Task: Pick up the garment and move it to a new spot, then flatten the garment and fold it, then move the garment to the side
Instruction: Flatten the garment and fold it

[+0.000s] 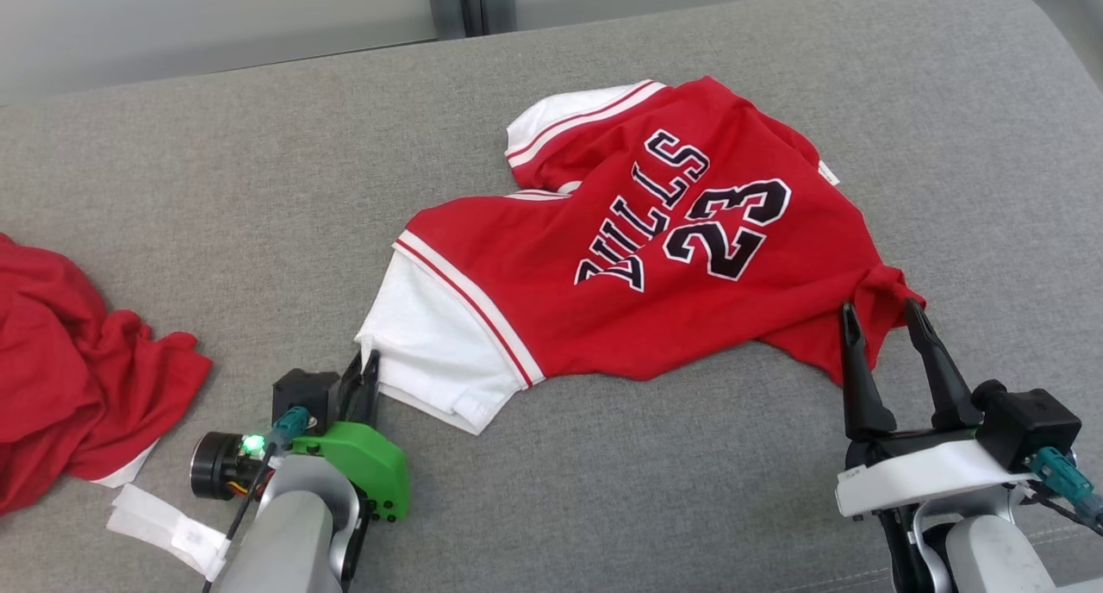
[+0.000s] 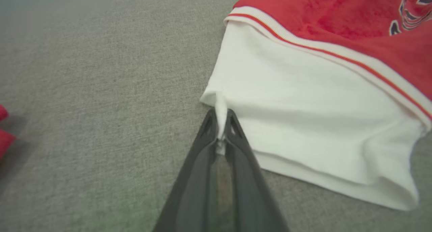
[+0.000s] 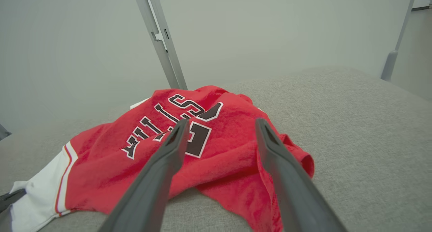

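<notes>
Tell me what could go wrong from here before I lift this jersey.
1. The left gripper pinches only a thin tip of the white sleeve; it may slip out under tension.
2. The right gripper stands open at the red hem corner; lifting now would likely drag the jersey one-sided and bunch it.
3. The other red garment lies near the left arm and could snag.

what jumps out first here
A red jersey numbered 23 lies rumpled in the middle of the grey cushion. The left gripper is pinched on a corner of its white sleeve, while the right gripper stands open at the red corner opposite. More red cloth is heaped at the far left.
</notes>
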### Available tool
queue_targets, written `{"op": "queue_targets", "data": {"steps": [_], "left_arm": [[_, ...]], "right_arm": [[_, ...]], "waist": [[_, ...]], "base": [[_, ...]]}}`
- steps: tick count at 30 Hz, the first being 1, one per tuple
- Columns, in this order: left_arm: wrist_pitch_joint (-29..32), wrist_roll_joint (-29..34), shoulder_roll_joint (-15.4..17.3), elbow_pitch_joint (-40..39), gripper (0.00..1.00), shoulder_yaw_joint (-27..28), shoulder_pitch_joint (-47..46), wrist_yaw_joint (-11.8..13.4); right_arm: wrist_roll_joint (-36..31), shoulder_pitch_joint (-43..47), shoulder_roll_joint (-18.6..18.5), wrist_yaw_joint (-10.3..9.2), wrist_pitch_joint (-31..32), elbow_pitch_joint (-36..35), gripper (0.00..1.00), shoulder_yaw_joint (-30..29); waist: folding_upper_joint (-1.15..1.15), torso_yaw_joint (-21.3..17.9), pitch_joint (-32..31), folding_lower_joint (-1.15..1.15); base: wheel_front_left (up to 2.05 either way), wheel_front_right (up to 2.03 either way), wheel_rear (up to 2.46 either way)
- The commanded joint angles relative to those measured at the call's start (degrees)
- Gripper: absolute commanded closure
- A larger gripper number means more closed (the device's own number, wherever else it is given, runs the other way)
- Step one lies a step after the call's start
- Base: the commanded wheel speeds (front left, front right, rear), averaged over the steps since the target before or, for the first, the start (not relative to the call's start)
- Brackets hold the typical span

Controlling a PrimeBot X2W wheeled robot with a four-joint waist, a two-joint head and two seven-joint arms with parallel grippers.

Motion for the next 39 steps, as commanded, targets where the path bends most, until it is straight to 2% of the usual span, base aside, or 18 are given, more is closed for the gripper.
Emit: {"op": "queue_targets", "data": {"steps": [1,6,13,22,33,34,35,36,39], "left_arm": [[0.14,-0.46,0.29,-0.68,1.00,0.37,0.52,-0.14],[0.10,-2.50,-0.08,-8.45,1.00,3.14,2.76,1.70],[0.10,-2.62,-0.25,-16.81,1.00,2.64,6.62,1.59],[0.10,-3.94,-0.28,-19.45,1.00,0.02,7.86,1.53],[0.10,-4.49,-0.28,-20.88,1.00,-1.28,8.13,2.02],[0.10,-4.41,-0.28,-20.98,1.00,-1.29,8.15,2.06],[0.10,-4.33,-0.29,-21.10,1.00,-1.26,8.21,2.10],[0.10,-4.31,-0.28,-21.16,1.00,-1.20,8.29,2.12],[0.10,-6.00,-0.25,-21.49,1.00,-0.13,8.88,2.00]], "right_arm": [[-0.42,-0.01,-0.02,0.03,-0.24,0.83,0.00,-0.52],[-1.75,0.72,-0.03,0.02,-0.22,5.71,0.00,-3.47],[-1.27,-0.40,0.10,0.02,1.59,16.30,0.00,-6.87],[4.00,-4.75,0.08,0.02,1.83,25.50,0.00,-7.13],[5.44,-8.78,0.20,0.03,1.21,34.24,0.00,-6.59],[5.60,-8.87,0.27,0.03,1.18,34.63,0.10,-6.21],[5.94,-9.01,0.38,0.04,1.20,34.89,0.92,-5.41],[6.01,-9.12,0.44,0.05,1.12,34.94,1.00,-4.73],[5.69,-9.00,0.39,0.09,0.89,34.46,1.00,-2.82]], "waist": [[0.00,0.24,-0.13,0.00],[0.00,1.29,-0.87,0.00],[0.00,3.02,-1.56,0.00],[0.00,4.42,-1.39,0.00],[0.00,5.64,-0.78,0.00],[0.00,5.69,-0.77,0.00],[0.00,5.75,-0.78,0.00],[0.00,5.77,-0.83,0.00],[0.00,5.52,-1.33,0.00]], "base": [[0.00,0.00,0.00],[0.00,0.00,0.00],[0.00,0.00,0.00],[0.00,0.00,0.00],[0.00,0.00,0.00],[0.00,0.00,0.00],[0.00,0.00,0.00],[0.00,0.00,0.00],[0.00,0.00,0.00]]}}
